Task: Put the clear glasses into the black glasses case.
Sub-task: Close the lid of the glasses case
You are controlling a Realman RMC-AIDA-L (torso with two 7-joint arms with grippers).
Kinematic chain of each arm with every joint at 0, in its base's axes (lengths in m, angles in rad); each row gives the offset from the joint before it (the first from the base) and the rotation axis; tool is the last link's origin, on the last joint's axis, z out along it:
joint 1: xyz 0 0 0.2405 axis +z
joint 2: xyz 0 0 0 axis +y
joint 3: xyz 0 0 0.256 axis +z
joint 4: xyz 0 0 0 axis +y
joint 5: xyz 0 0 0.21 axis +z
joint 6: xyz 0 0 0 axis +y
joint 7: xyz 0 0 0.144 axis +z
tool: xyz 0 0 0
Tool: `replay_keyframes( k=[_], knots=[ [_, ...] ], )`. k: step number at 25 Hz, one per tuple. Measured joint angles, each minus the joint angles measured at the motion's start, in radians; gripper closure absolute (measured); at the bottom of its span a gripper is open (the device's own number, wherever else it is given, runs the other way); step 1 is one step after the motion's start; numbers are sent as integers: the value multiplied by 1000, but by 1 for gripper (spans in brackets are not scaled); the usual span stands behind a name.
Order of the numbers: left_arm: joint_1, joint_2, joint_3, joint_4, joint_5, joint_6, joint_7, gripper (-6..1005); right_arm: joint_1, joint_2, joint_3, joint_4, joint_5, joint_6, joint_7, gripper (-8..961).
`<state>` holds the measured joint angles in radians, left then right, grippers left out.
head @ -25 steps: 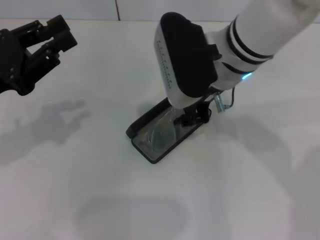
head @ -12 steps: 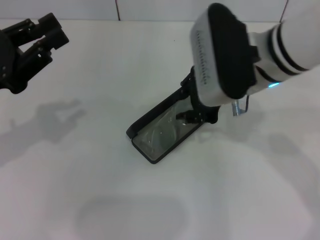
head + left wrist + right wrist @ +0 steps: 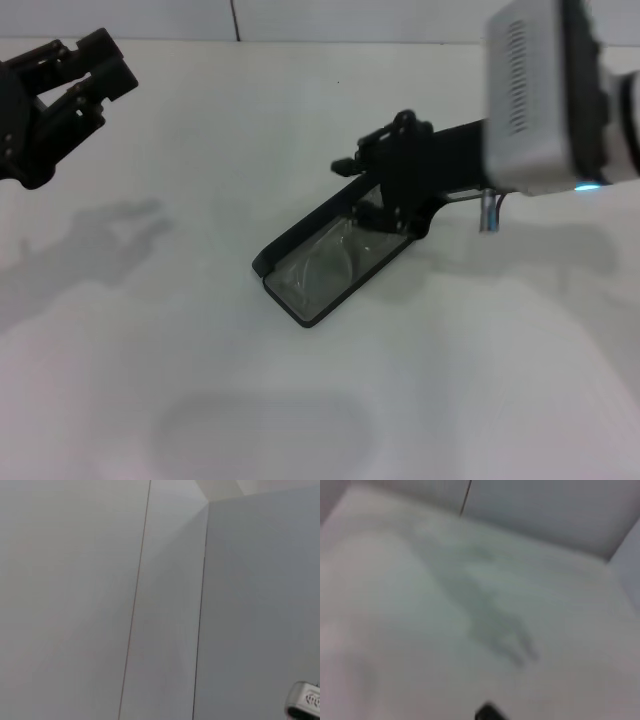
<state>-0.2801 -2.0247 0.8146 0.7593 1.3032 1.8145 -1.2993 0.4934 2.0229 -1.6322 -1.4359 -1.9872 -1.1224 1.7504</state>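
White tabletop [image 3: 480, 380] carries the black glasses case [image 3: 330, 262], open, the clear glasses [image 3: 325, 262] inside. Right gripper [image 3: 385, 190], spread narrowly, hovers at its far end; ideally tip the lid over gently. Left gripper [image 3: 60, 95] parked, spread.

Change over one second, head view. The right arm swings from over the black glasses case [image 3: 335, 250] toward the robot's right, its forearm now level. The right gripper [image 3: 385, 180] rises from the case's far end to just above it. The left gripper [image 3: 60, 90] shifts slightly farther left.
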Motion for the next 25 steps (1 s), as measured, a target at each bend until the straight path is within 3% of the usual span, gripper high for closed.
replay_keyframes(
  k=[6, 11, 16, 25],
  knots=[
    [1, -1, 0, 0, 1, -2, 0, 679, -72, -2, 94, 136, 363, -42, -247, 592],
    [1, -2, 0, 0, 1, -3, 0, 678, -100, -3, 202, 330, 634, -221, -480, 591],
    [1, -2, 0, 0, 4, -3, 0, 678, -93, -3, 303, 503, 764, -392, -618, 592],
    [-39, -22, 2, -3, 105, -41, 0, 677, -91, -3, 341, 698, 890, -476, -711, 593]
  ],
)
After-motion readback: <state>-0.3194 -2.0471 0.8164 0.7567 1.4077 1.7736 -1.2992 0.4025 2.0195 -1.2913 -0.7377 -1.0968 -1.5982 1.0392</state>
